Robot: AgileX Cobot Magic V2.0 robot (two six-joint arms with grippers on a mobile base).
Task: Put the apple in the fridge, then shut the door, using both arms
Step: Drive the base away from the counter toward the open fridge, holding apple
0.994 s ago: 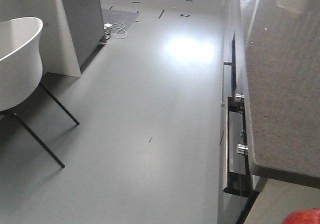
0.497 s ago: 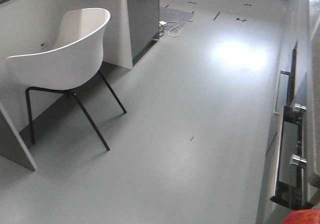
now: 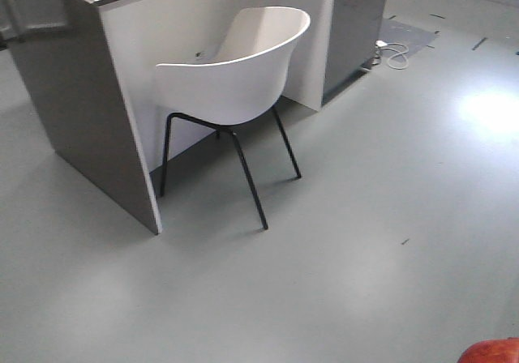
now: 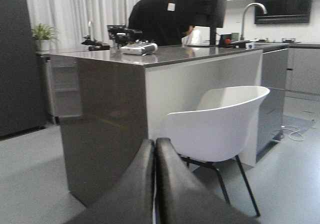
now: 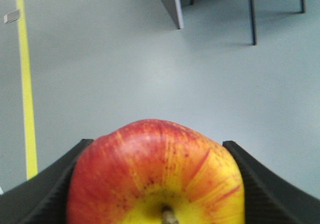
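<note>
Right hand [image 5: 158, 191]: clamped around apple [image 5: 156, 164].
Left hand [image 4: 155, 184]: pinched together, empty.
Risk: a jolt while driving could loosen the apple; chair [image 3: 235, 79] sits near.

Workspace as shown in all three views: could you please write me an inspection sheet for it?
Surface: glossy grey floor; yellow line in the right wrist view.
Job's things: apple between the right gripper's fingers; tall dark cabinet at far left, possibly the fridge.
Clutter: small devices on the island countertop.
Grippers: right gripper shut on the apple; left gripper shut, empty.
Cables: white cable lying on the floor.
Surroundings: white chair at the island, person in black behind it, tap, plant.
</note>
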